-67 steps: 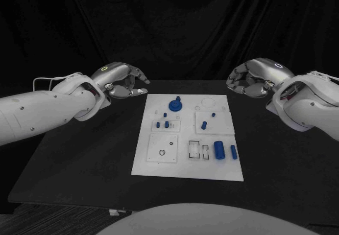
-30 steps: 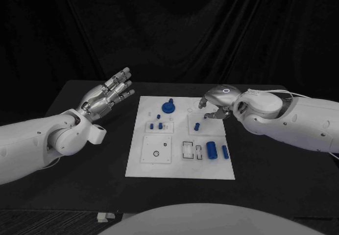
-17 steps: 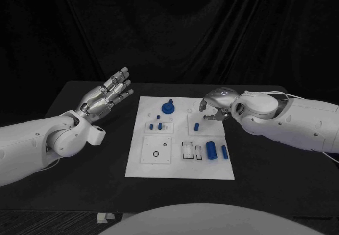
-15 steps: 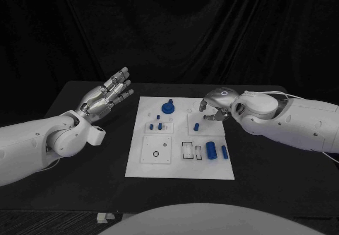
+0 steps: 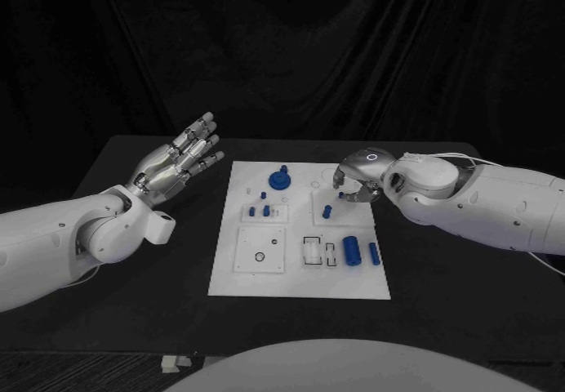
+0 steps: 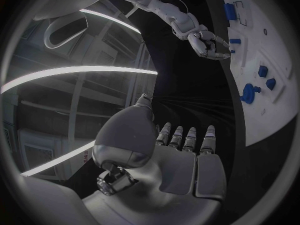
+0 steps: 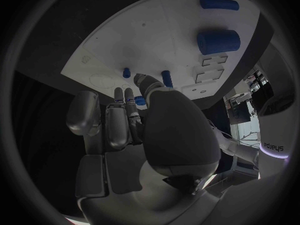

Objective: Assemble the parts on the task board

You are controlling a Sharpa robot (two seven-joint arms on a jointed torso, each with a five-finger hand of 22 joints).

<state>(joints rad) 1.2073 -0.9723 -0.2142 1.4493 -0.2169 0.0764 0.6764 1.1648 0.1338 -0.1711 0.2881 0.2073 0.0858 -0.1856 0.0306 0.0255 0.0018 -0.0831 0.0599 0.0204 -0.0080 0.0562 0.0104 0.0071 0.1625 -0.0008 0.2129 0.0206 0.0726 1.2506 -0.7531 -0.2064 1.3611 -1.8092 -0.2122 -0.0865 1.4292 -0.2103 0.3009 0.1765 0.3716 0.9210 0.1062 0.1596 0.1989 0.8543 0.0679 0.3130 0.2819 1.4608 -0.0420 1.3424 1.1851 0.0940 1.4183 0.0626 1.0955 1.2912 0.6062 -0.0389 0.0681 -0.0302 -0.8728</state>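
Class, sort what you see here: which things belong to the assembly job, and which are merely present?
Belongs to the job:
white task board
large blue cylinder
slim blue cylinder
blue knob-shaped part
small blue pegs
right hand, fingers over the board
open left hand

Merely present:
black table
dark curtain

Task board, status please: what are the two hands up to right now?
Left hand open, raised beside the task board. Right hand curled over small blue peg; grip unclear. Nothing in the way.
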